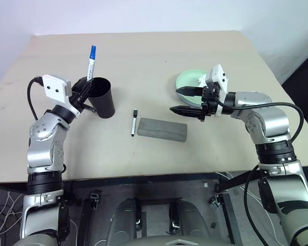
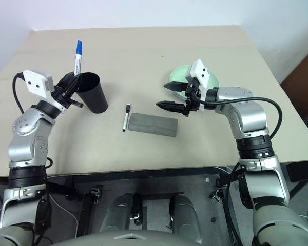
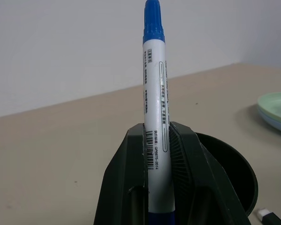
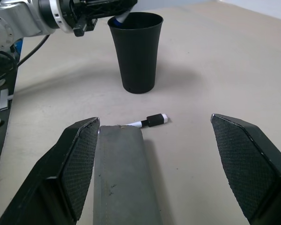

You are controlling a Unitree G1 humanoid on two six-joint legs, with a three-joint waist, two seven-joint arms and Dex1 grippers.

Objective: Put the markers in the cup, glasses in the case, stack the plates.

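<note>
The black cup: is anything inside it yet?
The cup looks dark and empty as far as its mouth shows; its bottom is hidden. The left pincer holds the blue-capped marker at its rim.

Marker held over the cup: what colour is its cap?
Blue cap on the marker, clearest in the left wrist view.

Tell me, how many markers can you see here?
2. The blue-capped marker is held upright in the left tool at the cup; the black-capped marker lies beside the case.

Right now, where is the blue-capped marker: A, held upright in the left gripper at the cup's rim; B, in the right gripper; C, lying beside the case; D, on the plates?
A: the left gripper is shut on the blue-capped marker, upright at the cup rim.
</note>
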